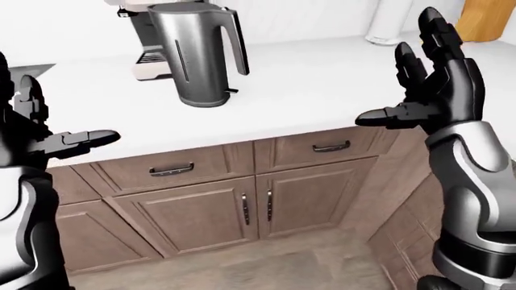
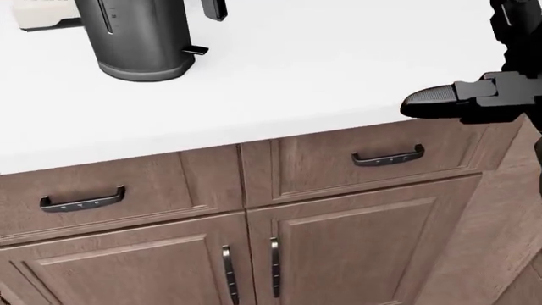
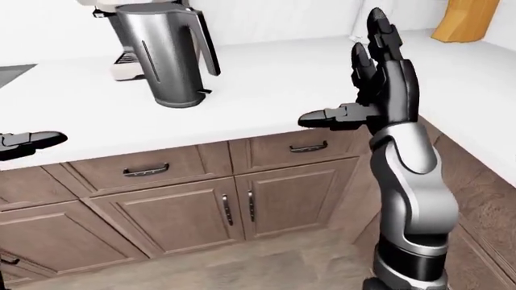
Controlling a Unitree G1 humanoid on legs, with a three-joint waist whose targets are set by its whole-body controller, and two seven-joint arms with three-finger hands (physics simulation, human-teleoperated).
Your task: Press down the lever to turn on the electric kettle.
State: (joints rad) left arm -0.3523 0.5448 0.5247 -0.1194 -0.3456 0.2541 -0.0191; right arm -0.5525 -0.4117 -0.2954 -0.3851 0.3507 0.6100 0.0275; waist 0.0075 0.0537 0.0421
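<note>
A steel electric kettle point(image 1: 192, 54) with a black handle stands on the white counter point(image 1: 322, 90), upper left in the left-eye view. Its small black lever point(image 1: 231, 91) sticks out at the base, under the handle; it also shows in the head view point(image 2: 196, 50). My right hand point(image 1: 427, 84) is raised over the counter's near edge, far right of the kettle, fingers spread open and empty. My left hand point(image 1: 48, 130) hangs at the left edge, below and left of the kettle, fingers open and empty.
A coffee machine point(image 1: 145, 57) stands behind the kettle. A white roll point(image 1: 387, 24) and a wooden block point(image 1: 488, 18) stand at the counter's top right. Brown drawers and cabinet doors point(image 1: 242, 205) run under the counter. The counter turns a corner on the right.
</note>
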